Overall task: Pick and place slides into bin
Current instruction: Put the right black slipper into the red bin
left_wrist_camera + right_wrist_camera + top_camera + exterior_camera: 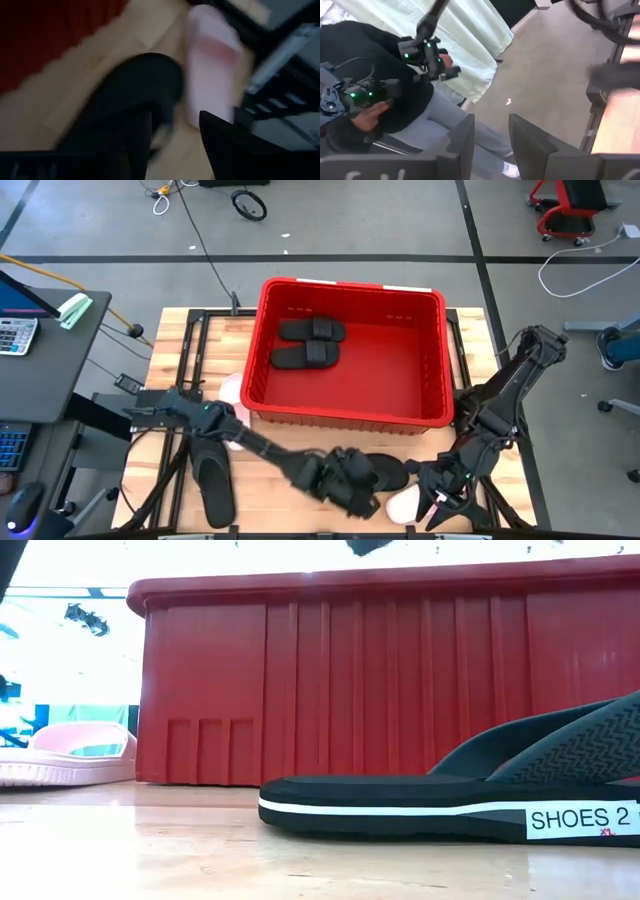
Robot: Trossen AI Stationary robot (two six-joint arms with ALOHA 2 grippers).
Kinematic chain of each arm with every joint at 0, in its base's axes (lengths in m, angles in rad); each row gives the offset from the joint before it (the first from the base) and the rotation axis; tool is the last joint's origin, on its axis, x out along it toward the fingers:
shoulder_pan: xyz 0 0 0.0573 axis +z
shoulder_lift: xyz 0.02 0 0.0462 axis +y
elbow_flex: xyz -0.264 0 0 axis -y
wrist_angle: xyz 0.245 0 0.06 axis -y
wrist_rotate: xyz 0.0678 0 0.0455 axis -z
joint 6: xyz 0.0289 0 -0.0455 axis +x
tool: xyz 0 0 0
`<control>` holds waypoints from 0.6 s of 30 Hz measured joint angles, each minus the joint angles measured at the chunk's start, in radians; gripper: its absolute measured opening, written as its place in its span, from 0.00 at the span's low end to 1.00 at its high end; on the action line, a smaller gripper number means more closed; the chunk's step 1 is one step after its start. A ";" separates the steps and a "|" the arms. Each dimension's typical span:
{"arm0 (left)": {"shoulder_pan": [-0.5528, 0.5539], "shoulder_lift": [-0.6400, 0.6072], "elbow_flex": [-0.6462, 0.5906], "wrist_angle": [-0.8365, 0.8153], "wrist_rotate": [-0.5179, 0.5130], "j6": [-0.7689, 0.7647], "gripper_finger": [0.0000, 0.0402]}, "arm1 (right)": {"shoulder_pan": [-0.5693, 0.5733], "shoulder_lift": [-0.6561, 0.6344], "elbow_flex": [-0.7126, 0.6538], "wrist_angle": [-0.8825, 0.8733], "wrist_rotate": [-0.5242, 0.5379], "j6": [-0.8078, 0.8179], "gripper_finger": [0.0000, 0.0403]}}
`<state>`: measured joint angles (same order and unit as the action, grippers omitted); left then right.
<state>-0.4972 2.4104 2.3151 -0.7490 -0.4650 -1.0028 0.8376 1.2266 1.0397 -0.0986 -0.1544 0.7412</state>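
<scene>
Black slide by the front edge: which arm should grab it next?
Left, probably. The left gripper already hovers over that black slide, fingers partly open. The right gripper sits over the table near its front edge, aimed away at the room. Two slides are already in the bin.

Overhead, table-level and wrist views, sharing bin [350,416]
</scene>
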 joint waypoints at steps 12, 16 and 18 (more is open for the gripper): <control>0.030 0.080 -0.001 0.052 0.235 0.073 0.43 | 0.010 -0.004 0.000 -0.005 0.013 -0.001 0.31; 0.020 0.086 0.001 0.063 0.233 0.084 0.43 | 0.010 -0.004 0.000 -0.007 0.014 -0.017 0.31; 0.022 0.093 0.000 0.058 0.233 0.090 0.43 | 0.010 -0.004 0.000 -0.006 0.015 -0.025 0.31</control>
<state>-0.4747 2.5039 2.3150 -0.6910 -0.2317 -0.9128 0.8474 1.2226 1.0400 -0.1051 -0.1389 0.7161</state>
